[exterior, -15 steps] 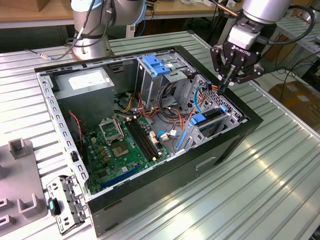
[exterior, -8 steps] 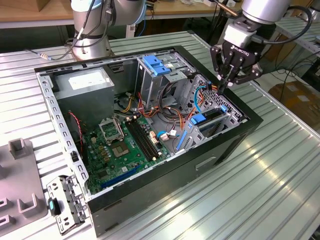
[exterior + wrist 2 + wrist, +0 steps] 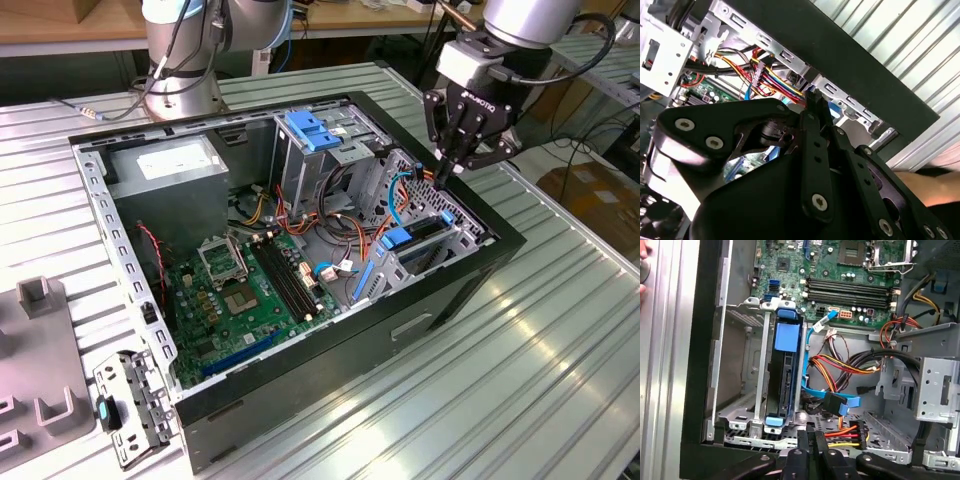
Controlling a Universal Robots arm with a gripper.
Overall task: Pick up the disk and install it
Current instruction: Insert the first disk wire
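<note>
The disk (image 3: 784,375) sits on edge in the drive cage (image 3: 735,360) of the case (image 3: 470,270), the gripper (image 3: 447,172) just above, its jaws closed on something thin.

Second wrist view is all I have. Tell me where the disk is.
Observer: In the first wrist view the disk stands on edge in a slot of the metal drive cage, with blue rails at both ends.
Operator: Report the gripper against it.
Observer: The gripper is shut on something thin and is apart from the disk, off one end of the cage.
Operator: Give me the wider picture.
Observer: In the exterior view the gripper hangs over the open computer case, near its wall on the exterior view's right, above the cage end.
</note>
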